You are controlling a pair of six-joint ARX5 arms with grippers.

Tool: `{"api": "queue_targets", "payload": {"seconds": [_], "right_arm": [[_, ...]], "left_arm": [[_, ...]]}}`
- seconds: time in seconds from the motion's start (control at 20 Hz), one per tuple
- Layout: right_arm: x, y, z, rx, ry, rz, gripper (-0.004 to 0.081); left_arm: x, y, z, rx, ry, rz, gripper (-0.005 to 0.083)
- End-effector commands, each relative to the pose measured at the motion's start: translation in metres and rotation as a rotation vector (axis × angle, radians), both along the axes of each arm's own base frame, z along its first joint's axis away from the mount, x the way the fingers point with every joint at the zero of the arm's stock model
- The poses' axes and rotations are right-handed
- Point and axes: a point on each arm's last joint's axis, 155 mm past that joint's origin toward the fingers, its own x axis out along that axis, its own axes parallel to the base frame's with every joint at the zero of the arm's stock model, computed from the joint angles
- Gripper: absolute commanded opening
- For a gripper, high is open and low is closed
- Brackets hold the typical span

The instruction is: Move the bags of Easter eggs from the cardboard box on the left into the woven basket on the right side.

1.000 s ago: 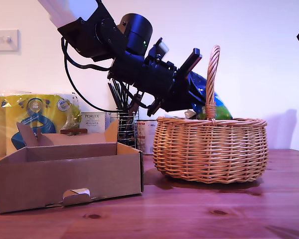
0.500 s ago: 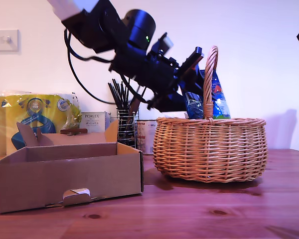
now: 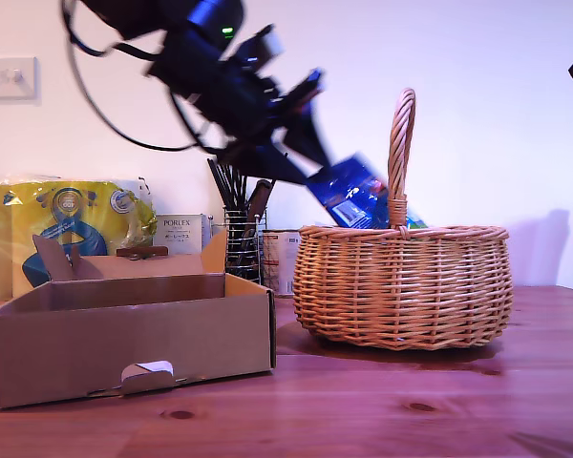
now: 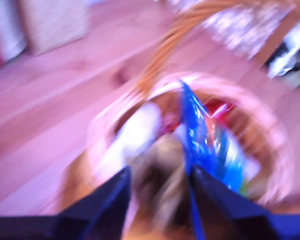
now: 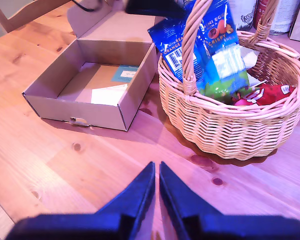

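Outwardly, exterior view: first gripper point(image 3: 301, 119) raised above and to that view's left of the woven basket point(image 3: 404, 286), badly blurred. Blue bag point(image 3: 355, 196) leaning out over the rim, upper end at the gripper tips; contact or clearance cannot be told. Cardboard box point(image 3: 134, 334) at that view's left, interior hidden behind its front wall.

First wrist view: heavily smeared. Jaws apart, nothing visibly clamped between them; blue bag beside one finger point(image 4: 215, 200), standing in the basket. White bag point(image 4: 137, 132) and red bag point(image 4: 221, 107) also inside.

Second wrist view: second gripper point(image 5: 157, 187) hanging over bare wooden table point(image 5: 65, 165), jaws nearly together, nothing held. Box floor showing only a white card point(image 5: 109, 94) and a blue-green label point(image 5: 125, 73); no bags seen there. Basket holding blue, green-white point(image 5: 225, 75) and red bags.

Judgement: transfer appears finished or all but finished, only confirmation of release outstanding.
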Motion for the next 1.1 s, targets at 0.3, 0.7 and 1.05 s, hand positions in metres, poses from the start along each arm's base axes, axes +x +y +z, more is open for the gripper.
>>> {"api": "queue_targets", "payload": {"seconds": [0.3, 0.7, 1.05], "right_arm": [[0.006, 0.000, 0.008, 0.032, -0.002, -0.027, -0.0012], [0.056, -0.039, 0.071, 0.079, -0.285, -0.282, -0.0012], [0.057, -0.067, 0.041, 0.061, -0.222, -0.355, -0.0012]], "left_arm": [[-0.013, 0.048, 0.042, 0.117, -0.117, 0.063, -0.0019], [-0.067, 0.131, 0.036, 0.105, -0.306, 0.281, -0.0019], [-0.117, 0.198, 0.050, 0.051, -0.415, 0.444, -0.0019]]}}
